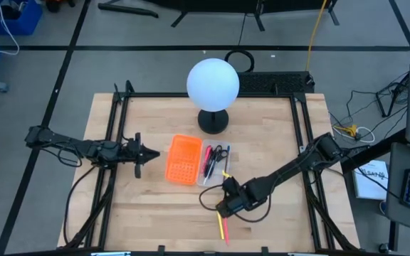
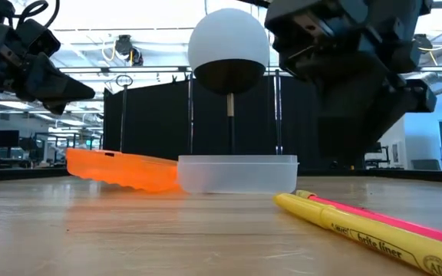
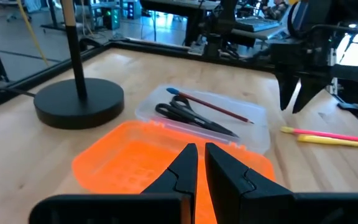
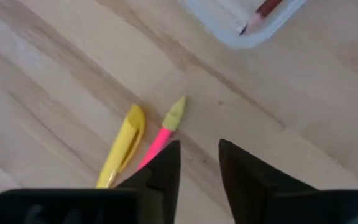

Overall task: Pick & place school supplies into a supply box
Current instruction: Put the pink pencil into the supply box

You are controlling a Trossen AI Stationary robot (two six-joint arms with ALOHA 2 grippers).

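My right gripper (image 4: pixel 197 165) hangs low in the frame with its two dark fingers parted — nothing between them, nothing touched. Just beside one fingertip lie the thin pink highlighter with a yellow-green cap (image 4: pixel 164 132) and the yellow pen (image 4: pixel 122 144), side by side on the wooden table (image 4: pixel 55 74). The shallow clear plastic box (image 1: pixel 214 165), centre frame, holds black-handled scissors (image 3: pixel 188 116) and a brown pencil (image 3: pixel 216 107). My left gripper (image 3: pixel 201 169) is nearly closed, empty — just left of the orange perforated panel (image 3: pixel 135 165).

Two dark jointed arms trailing black cables end in tapered black fingers (image 3: pixel 185 171).
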